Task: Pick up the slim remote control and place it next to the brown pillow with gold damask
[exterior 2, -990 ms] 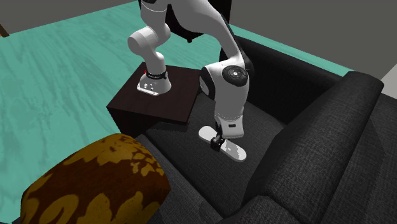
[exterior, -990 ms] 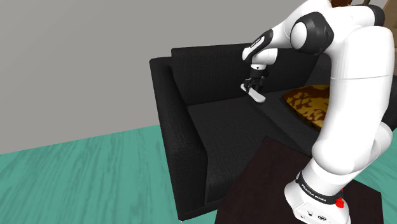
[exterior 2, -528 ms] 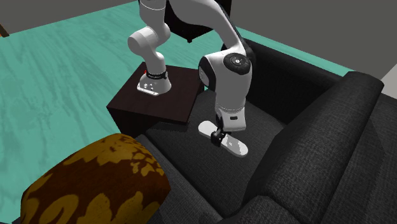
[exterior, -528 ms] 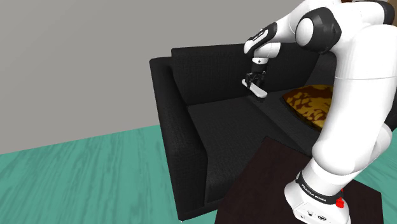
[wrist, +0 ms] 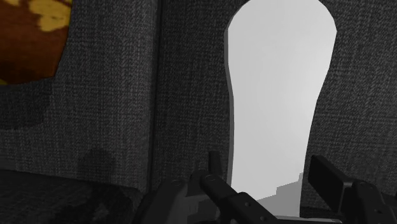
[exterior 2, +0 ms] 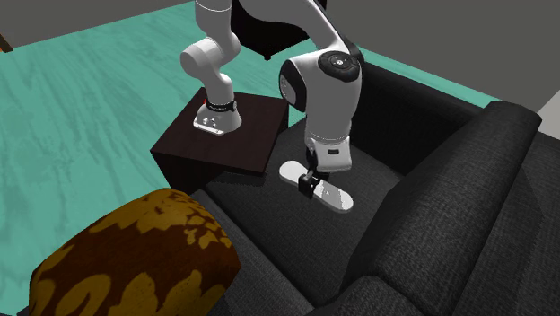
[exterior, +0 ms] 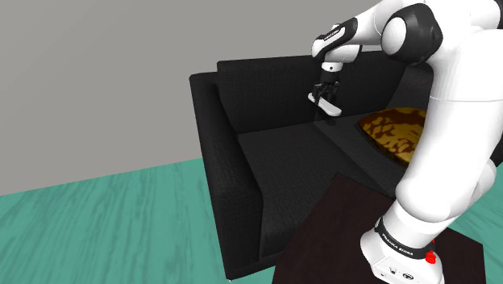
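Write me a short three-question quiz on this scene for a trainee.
1. True or false: the gripper is shut on the white remote.
2. The arm's base stands on: A) a glass table, B) a dark brown box, C) a wooden chair.
3. Fill in: the pillow is brown with a ____ pattern.
Key: 1 true; 2 B; 3 gold.

Surface finishes: we see the sofa (exterior 2: 467, 179) in coarse, matt black woven cloth; the slim remote control (exterior 2: 336, 199) smooth, matt pale grey; the pillow (exterior 2: 135, 260) brown with gold pattern; the floor (exterior 2: 90, 99) teal, wood-grained; the arm (exterior 2: 328, 99) glossy white
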